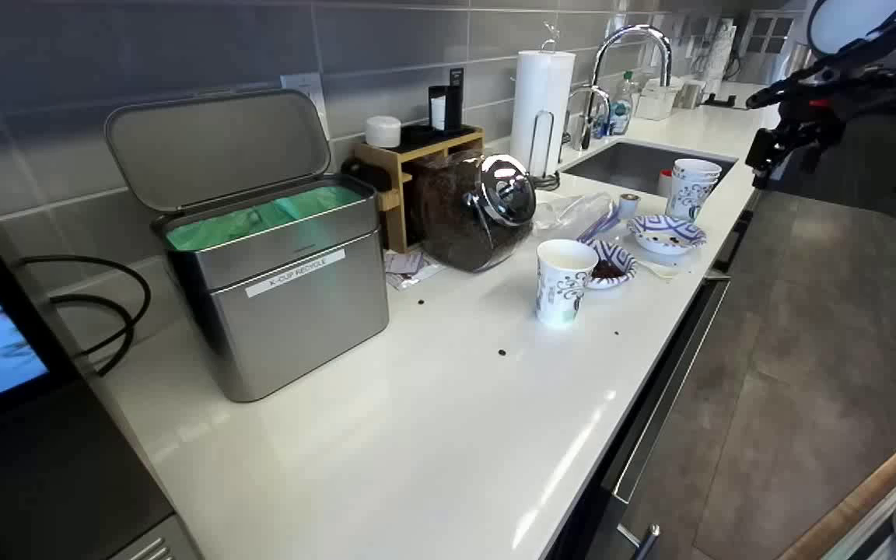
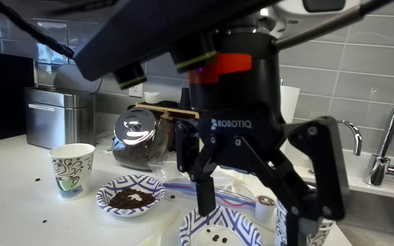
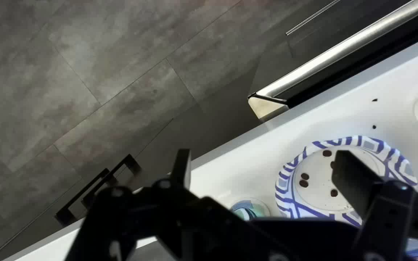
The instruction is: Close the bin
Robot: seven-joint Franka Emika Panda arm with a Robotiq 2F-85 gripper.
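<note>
In both exterior views the bin (image 1: 308, 323) lies frame-left of the claw (image 2: 253, 218), well apart; wrist view doesn't show it. Bin sits on the bench (image 1: 417, 435) near the tiled wall (image 1: 409, 47), left part of the frame. Single arm (image 2: 296, 15), so no choice of side. Claw has its fingers (image 2: 205, 196) spread wide, nothing between; wrist view puts it over the bench's front edge and a patterned bowl (image 3: 318, 170). Paper cup (image 1: 561, 288) and big jar (image 1: 452, 214) are between claw and bin in frame, so I'd carry it high and across.

Bin's long axis looks roughly parallel to the wall. Lid (image 1: 222, 148) is up, tipped back wallward, hinged on the wall-side long edge. So my read: closing not begun, and the push has to come from the wall side, tipping the lid forward and down. Room behind it looks tight; can't tell whether it touches the wall.

Looks: boxy, brushed metal, flat rounded-corner lid, white label (image 1: 295, 272) reading K-CUP RECYCLE across the front, crumpled green liner (image 1: 269, 214) showing inside. Left end face (image 1: 191, 303) reads dark, maybe shadow.
</note>
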